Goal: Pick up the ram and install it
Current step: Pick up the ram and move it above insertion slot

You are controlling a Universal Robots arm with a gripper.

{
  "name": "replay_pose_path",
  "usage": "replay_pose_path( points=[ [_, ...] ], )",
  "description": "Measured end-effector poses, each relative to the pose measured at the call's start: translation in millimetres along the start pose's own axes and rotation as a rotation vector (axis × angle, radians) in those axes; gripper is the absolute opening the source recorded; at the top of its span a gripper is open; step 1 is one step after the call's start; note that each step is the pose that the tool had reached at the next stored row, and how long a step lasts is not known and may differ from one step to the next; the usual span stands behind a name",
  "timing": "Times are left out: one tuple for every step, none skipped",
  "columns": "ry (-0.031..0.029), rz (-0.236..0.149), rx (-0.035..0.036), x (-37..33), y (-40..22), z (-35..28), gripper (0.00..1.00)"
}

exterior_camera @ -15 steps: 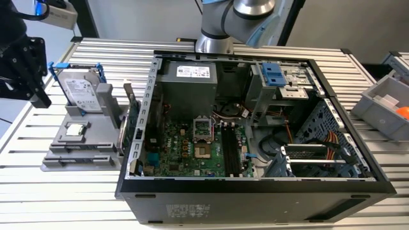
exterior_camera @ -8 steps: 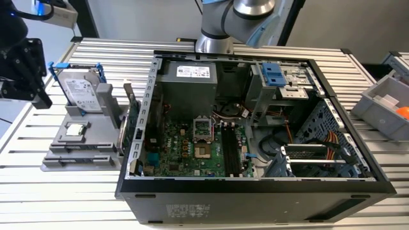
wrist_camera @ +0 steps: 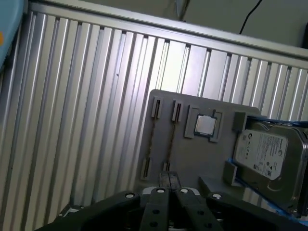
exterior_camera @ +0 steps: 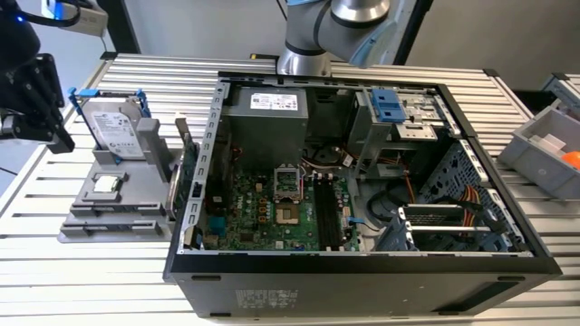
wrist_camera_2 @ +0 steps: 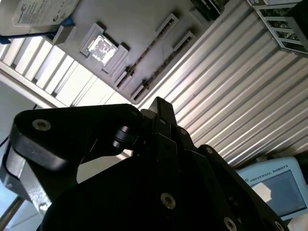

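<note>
The exterior view adds the open computer case (exterior_camera: 363, 272) beside the tray (exterior_camera: 91, 229). In the first wrist view, the pincer (wrist_camera: 169, 179) is pinched narrow near that tray's hard drive (wrist_camera: 267, 156).

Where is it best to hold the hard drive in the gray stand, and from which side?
Probably its top edge, from above, pinching the two flat faces. The hard drive stands upright with its lower part held in the gray stand, so only the top is free.
</note>
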State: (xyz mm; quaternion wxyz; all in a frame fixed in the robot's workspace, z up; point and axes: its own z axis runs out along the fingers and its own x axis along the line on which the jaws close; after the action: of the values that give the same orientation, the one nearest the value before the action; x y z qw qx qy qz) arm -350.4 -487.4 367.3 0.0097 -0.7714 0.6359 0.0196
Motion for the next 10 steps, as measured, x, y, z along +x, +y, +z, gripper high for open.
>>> replay_pose_path(
  points=[
    [-0.0003,-0.003,-0.0004,0.0,0.2,0.2,0.00],
    [-0.0004,-0.004,-0.0013,0.0,0.4,0.4,0.00],
    [-0.0005,-0.004,-0.0022,0.0,0.5,0.5,0.00],
    [-0.0005,-0.004,-0.0024,-0.1,0.7,0.7,0.00],
    [-0.0005,-0.005,-0.0025,-0.1,0.8,0.9,0.00],
    [-0.0006,-0.005,-0.0025,-0.1,0.9,1.1,0.00],
    [-0.0007,-0.005,-0.0027,-0.1,1.0,1.3,0.00],
    [-0.0008,-0.005,-0.0028,-0.2,1.1,1.6,0.00],
    [-0.0008,-0.005,-0.0028,-0.2,1.3,1.9,0.00],
    [-0.0008,-0.005,-0.0029,-0.2,1.5,2.2,0.00]
  ],
)
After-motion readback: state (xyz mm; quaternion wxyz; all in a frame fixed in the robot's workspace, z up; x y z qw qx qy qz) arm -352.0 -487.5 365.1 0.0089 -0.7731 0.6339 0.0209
